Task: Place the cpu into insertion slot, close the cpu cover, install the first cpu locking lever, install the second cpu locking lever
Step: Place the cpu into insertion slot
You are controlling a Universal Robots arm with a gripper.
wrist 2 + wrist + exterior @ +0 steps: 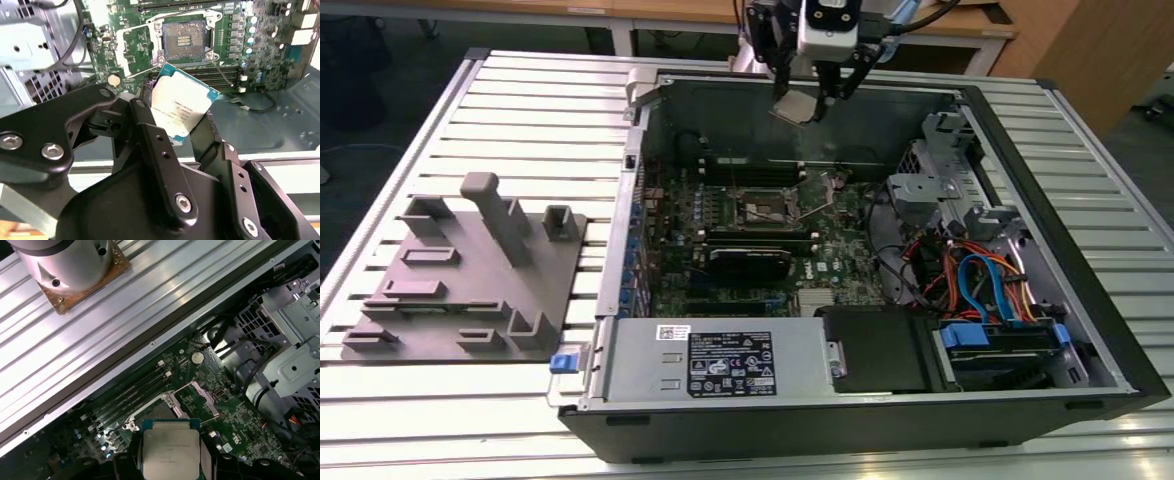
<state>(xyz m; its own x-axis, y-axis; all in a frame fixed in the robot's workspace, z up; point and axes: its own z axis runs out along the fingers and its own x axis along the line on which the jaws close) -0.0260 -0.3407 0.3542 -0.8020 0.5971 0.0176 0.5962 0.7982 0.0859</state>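
Observation:
My gripper [803, 100] hangs over the back wall of the open computer case [1067, 180], shut on the cpu [794, 108], a flat silver-topped square chip tilted on one corner. In the second wrist view the cpu [180, 107] sits between the black fingers [150, 135], with the insertion slot [184, 37] uncovered beyond it. The slot [767, 207] lies on the green board, well below and nearer than the gripper. The cpu cover [120, 52] is flipped open beside the slot. In the first wrist view the cpu [170, 452] hides part of the slot, and the cover [206, 397] stands open.
A grey fixture plate [467, 270] with upright pegs lies on the slatted table [520, 110] at the exterior view's left. Inside the case are a power supply [720, 365], a drive cage [934, 190], coloured cables [981, 285] and long black memory slots [220, 75].

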